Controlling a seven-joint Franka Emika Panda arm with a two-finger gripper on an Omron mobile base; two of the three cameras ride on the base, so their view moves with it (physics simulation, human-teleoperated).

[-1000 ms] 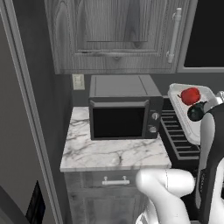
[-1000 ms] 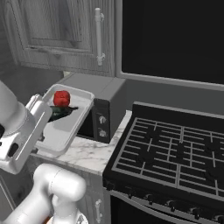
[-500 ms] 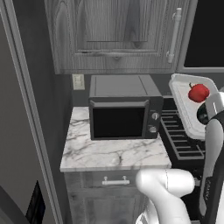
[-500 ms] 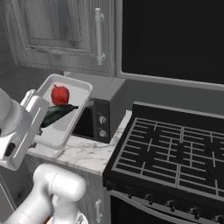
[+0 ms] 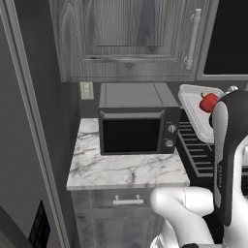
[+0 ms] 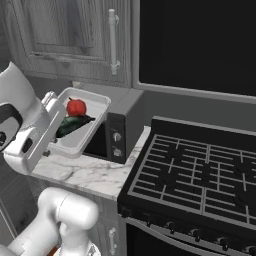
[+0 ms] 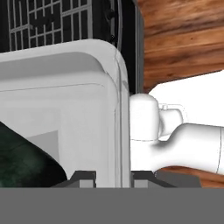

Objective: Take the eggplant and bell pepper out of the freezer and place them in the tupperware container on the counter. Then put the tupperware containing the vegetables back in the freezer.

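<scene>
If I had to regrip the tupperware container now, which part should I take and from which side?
Take the tupperware container by its thin upright rim, one finger inside, one outside, as the gripper holds it now. I'd use the near edge by the eggplant, since the bell pepper sits at the far end. The tray is tilted, so level it.

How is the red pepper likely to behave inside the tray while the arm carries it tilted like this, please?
The pepper is round and looks loose, so it could roll toward the tray's lower side. The low rim gives little guard against it tipping out. The eggplant lying just below may block it somewhat. The fingers pinch one edge, so the tray may sag or swing.
</scene>
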